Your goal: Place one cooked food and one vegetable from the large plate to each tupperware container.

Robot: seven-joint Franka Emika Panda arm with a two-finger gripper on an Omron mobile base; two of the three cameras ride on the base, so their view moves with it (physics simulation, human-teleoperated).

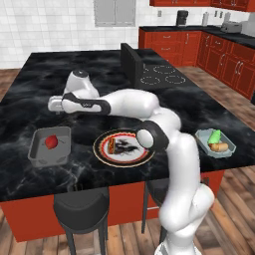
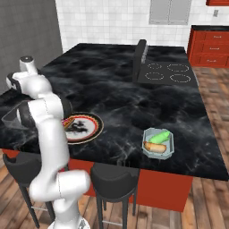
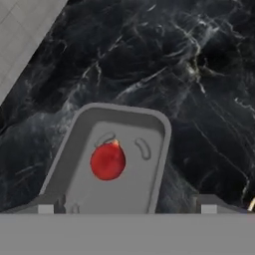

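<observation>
The pale translucent tub (image 1: 215, 143), near the desk's right front corner, is judged complete: a green vegetable (image 1: 214, 136) and a tan cooked piece (image 1: 219, 147) lie inside. In the opaque grey tub (image 1: 49, 146), towards the left front edge, a glossy round red vegetable (image 3: 107, 161) is seen; a cooked food is still owed there. The large plate (image 1: 123, 148), red-rimmed, sits between the tubs at the front edge, with a small orange-red and yellow food item on it. The claw (image 3: 127, 206) hangs wide open and empty above the grey tub.
</observation>
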